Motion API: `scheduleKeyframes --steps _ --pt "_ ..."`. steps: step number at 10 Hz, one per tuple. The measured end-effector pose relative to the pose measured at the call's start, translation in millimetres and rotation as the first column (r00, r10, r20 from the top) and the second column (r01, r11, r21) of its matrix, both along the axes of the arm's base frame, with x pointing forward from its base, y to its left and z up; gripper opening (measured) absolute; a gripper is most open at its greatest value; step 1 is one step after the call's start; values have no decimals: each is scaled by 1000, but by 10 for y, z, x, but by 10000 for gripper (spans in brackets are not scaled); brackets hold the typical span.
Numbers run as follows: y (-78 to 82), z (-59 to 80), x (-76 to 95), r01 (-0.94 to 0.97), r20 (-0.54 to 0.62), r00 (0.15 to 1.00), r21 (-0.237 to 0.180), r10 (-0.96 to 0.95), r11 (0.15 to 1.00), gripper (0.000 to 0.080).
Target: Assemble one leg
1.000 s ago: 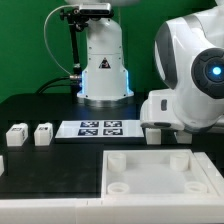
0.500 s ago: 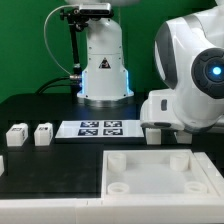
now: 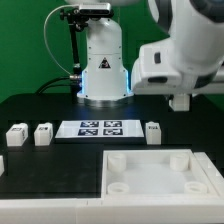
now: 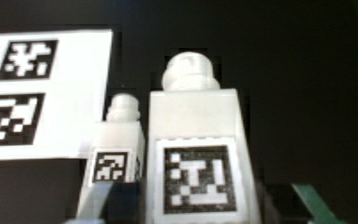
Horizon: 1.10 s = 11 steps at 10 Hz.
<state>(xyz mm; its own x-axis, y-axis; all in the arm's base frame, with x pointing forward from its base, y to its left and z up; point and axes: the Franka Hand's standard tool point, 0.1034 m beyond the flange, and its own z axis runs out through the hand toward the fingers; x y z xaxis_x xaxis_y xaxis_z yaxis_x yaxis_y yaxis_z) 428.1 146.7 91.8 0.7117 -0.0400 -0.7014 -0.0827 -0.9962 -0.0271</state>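
Note:
A white leg (image 3: 153, 131) with a black-and-white tag stands on the black table, to the exterior view's right of the marker board (image 3: 100, 128). My gripper (image 3: 180, 101) holds another leg, clear of the table. In the wrist view the held leg (image 4: 197, 140) fills the middle, and a second, smaller-looking leg (image 4: 119, 150) stands close beside it. My gripper (image 4: 202, 208) is closed on the big leg, with one fingertip (image 4: 99, 205) on each side of it. Two more legs (image 3: 17, 134) (image 3: 43, 133) stand at the exterior view's left.
The large white tray (image 3: 150, 160) with round corner sockets lies at the front. The robot base (image 3: 103, 65) stands behind the marker board, which also shows in the wrist view (image 4: 34, 90).
The arm has risen from low over the leg at the exterior view's right. The leg has been lifted off the table with it.

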Motion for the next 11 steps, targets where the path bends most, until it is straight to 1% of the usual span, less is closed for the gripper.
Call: scheduleKeyframes --steps 1,2,3,4,5,6,7,8,9,10,11 --pt "25 -15 63 11 116 993 2 -11 1000 291" --pt "-32 37 100 -15 203 979 6 13 1000 291" --pt "-157 119 301 -50 320 946 3 47 999 291" --pt "-315 340 495 -92 411 908 -3 85 996 291" --pt "-443 595 701 -120 511 852 -26 116 992 291" --pt "-460 803 845 -117 586 801 -45 121 992 291" --pt "-409 913 955 -99 658 745 -45 104 994 292" --pt "-381 911 1021 -94 747 659 -38 91 995 292" --pt "-378 893 996 -90 811 580 -33 79 995 292" --pt "-384 846 962 -87 833 548 -31 74 996 292" --pt "-362 641 1031 -106 900 428 -46 87 993 292"
